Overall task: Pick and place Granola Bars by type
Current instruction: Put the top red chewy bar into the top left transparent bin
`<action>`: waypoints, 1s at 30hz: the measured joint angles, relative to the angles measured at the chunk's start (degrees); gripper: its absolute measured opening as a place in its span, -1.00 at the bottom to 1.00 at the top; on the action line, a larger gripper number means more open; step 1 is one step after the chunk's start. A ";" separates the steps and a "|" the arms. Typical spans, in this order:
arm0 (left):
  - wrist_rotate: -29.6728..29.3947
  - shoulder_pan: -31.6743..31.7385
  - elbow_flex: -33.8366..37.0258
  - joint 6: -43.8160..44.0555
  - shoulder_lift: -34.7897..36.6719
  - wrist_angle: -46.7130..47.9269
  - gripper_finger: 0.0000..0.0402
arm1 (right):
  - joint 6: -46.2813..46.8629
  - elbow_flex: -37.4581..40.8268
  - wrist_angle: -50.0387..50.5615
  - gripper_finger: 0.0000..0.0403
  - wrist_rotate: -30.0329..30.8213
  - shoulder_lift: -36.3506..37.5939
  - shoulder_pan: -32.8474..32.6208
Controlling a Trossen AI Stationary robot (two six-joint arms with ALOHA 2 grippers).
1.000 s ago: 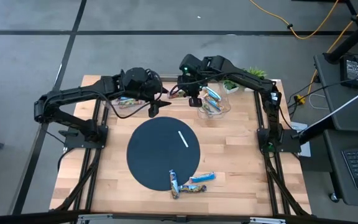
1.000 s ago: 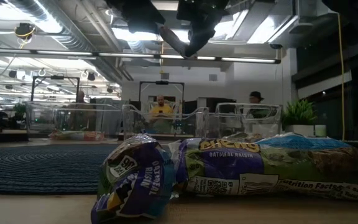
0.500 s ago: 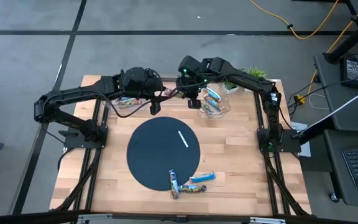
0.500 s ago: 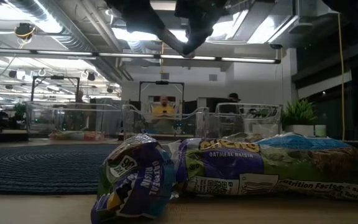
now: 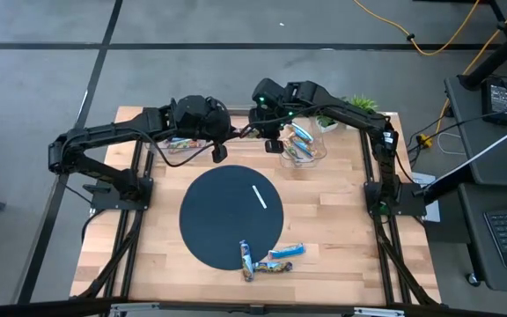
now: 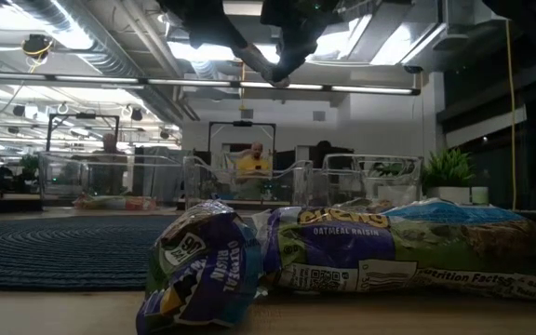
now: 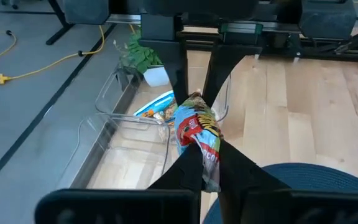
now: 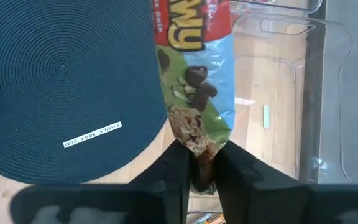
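A red-orange granola bar (image 7: 194, 127) hangs in the air above the far rim of the round dark mat (image 5: 218, 220), spanning both grippers. My left gripper (image 7: 205, 155) is shut on one end of it. My right gripper (image 8: 199, 163), coming from the other side, has the opposite end between its fingers. In the high view the two grippers meet at the bar (image 5: 246, 131). Three more bars (image 5: 271, 258) lie at the mat's near rim, and they fill the low view's foreground (image 6: 342, 251). My left gripper pinches the bar's near end (image 7: 211, 152) between its two fingers, reaching slanting down from the table's left along the bar's length. The bar is lifted clear and tilts down toward the other gripper. My right gripper pinches the bar's crimped end (image 8: 199, 149) between its two fingers, slanting down from the right. The rest of the wrapper (image 8: 194, 74) stretches away from the fingers, clear of the table.
Three clear bins stand at the table's far side: one (image 5: 179, 145) under the left arm holds bars, and one (image 5: 302, 145) under the right arm holds blue bars. A white strip (image 5: 260, 195) lies on the mat. A small plant (image 5: 359, 106) stands at the far right.
My left gripper's fingers, spread apart a second ago, have shut on the bar's end while both arms stayed in place. The bar has stayed where it was.
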State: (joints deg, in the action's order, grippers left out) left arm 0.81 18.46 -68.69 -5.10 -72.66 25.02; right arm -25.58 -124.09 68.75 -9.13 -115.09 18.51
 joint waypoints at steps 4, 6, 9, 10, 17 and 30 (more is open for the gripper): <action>0.01 0.00 0.00 -0.08 0.00 0.02 -0.91 | -0.01 0.02 -0.03 -0.64 0.00 0.23 0.01; -0.39 0.00 0.00 -0.07 0.00 0.04 -0.91 | -0.20 -0.21 0.54 -0.64 0.00 0.55 -0.01; -2.03 0.00 0.00 0.19 0.00 0.88 -0.95 | -0.66 -3.20 4.05 -0.64 0.52 1.31 0.01; -2.37 0.04 0.00 0.51 0.00 0.91 -0.96 | -1.24 -4.61 4.97 -0.64 1.39 1.71 0.02; -2.44 0.17 0.00 1.15 0.00 0.96 -0.94 | -1.72 -8.73 6.34 -0.64 6.10 6.01 1.30; -11.54 0.72 -7.30 2.38 9.35 16.91 -0.95 | 4.30 -7.63 19.58 -0.63 4.41 9.71 6.61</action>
State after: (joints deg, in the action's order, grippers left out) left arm -10.72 19.18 -75.99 -2.73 -63.31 41.94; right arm -21.28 -131.72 88.33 -4.72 -105.38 25.12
